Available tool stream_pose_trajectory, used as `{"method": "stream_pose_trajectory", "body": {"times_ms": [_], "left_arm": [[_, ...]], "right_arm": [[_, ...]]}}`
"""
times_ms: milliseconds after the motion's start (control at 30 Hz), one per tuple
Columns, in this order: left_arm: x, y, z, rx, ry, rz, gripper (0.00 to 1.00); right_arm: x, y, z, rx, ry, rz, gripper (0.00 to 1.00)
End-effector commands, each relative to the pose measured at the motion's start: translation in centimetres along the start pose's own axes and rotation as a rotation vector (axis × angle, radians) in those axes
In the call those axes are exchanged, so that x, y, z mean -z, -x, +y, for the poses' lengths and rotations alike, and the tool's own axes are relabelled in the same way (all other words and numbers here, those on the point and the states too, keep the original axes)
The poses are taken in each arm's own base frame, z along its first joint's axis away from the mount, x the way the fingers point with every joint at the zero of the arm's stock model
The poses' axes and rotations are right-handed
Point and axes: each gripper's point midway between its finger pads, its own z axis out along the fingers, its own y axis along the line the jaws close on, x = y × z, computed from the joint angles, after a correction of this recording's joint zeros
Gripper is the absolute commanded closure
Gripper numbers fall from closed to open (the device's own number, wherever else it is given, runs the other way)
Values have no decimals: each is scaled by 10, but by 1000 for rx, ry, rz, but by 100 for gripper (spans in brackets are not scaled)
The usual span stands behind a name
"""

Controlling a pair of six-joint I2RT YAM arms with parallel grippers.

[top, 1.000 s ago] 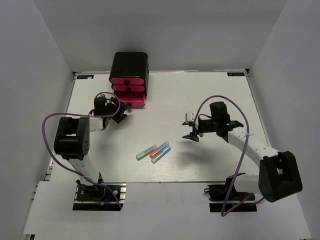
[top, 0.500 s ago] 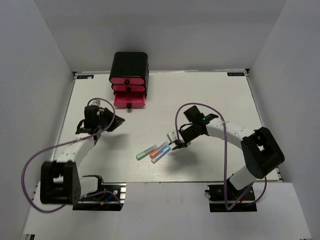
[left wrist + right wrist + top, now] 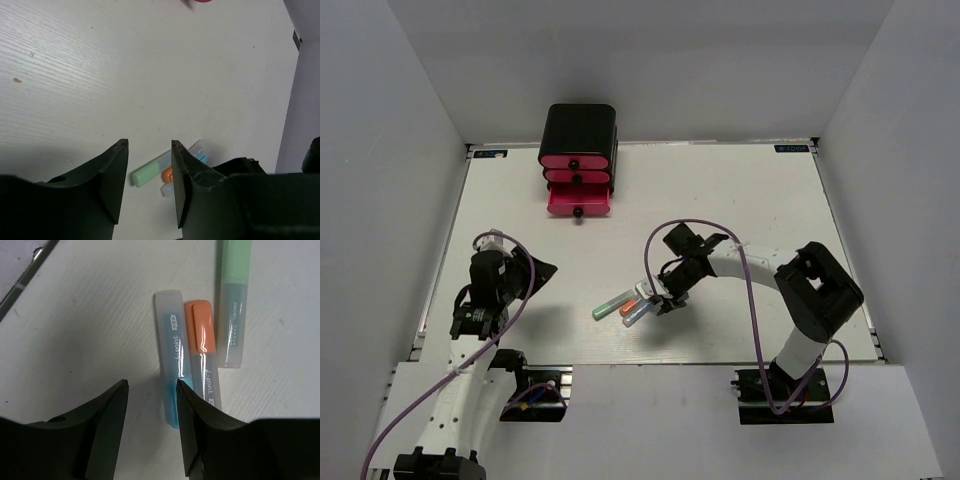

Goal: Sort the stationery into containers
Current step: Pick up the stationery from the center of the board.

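Note:
Three capsule-shaped highlighters lie side by side on the white table: green (image 3: 611, 303), orange (image 3: 628, 306) and blue (image 3: 639, 313). In the right wrist view they are blue (image 3: 172, 357), orange (image 3: 201, 335) and green (image 3: 234, 300). My right gripper (image 3: 656, 299) is open and empty, low over their right ends. Its right finger (image 3: 200, 420) sits over the blue one's end. My left gripper (image 3: 534, 271) is open and empty, well left of the highlighters; it sees the green one (image 3: 149, 173) between its fingers. The black box (image 3: 579, 128) of pink drawers stands at the back, with the bottom drawer (image 3: 578, 200) pulled out.
Grey walls close in the table on the left, back and right. The table's near edge (image 3: 650, 366) runs a little in front of the highlighters. A purple cable (image 3: 705, 225) loops over the right arm. A pink drawer edge (image 3: 200, 1) shows at the top of the left wrist view.
My right gripper has moved left and down to the highlighters. My left arm has pulled back from the drawers toward the near left of the table.

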Motion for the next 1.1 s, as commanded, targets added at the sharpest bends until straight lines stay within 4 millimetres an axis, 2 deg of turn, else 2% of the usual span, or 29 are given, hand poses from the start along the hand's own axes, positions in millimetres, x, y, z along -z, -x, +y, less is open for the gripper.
{"method": "stream_pose_trajectory", "body": {"times_ms": [0, 200, 600, 733, 833, 900, 933, 967, 1067], "left_arm": [[7, -3, 8, -11, 44, 2, 50], [16, -3, 1, -24, 16, 4, 49], [23, 0, -15, -62, -78, -23, 47], [23, 0, -28, -107, -159, -19, 44], [21, -5, -37, -130, -229, -1, 40], [18, -7, -42, -136, -263, 16, 38], [15, -7, -43, -139, -274, 17, 38], [14, -6, -44, -150, -278, 12, 38], [9, -4, -48, -169, -300, 18, 38]], "right_arm": [[-3, 2, -19, 19, -26, 15, 50], [-6, -2, -27, 13, -31, 37, 49], [-15, -26, -14, 2, 32, 118, 48], [-15, -30, -11, 2, 47, 145, 48], [-14, -34, -3, -2, 73, 168, 58], [-11, -34, -1, 13, 76, 182, 72], [-6, -37, 10, -17, 107, 190, 77], [-5, -34, 12, 7, 121, 185, 84], [12, -11, 16, -12, 110, 151, 96]]}}
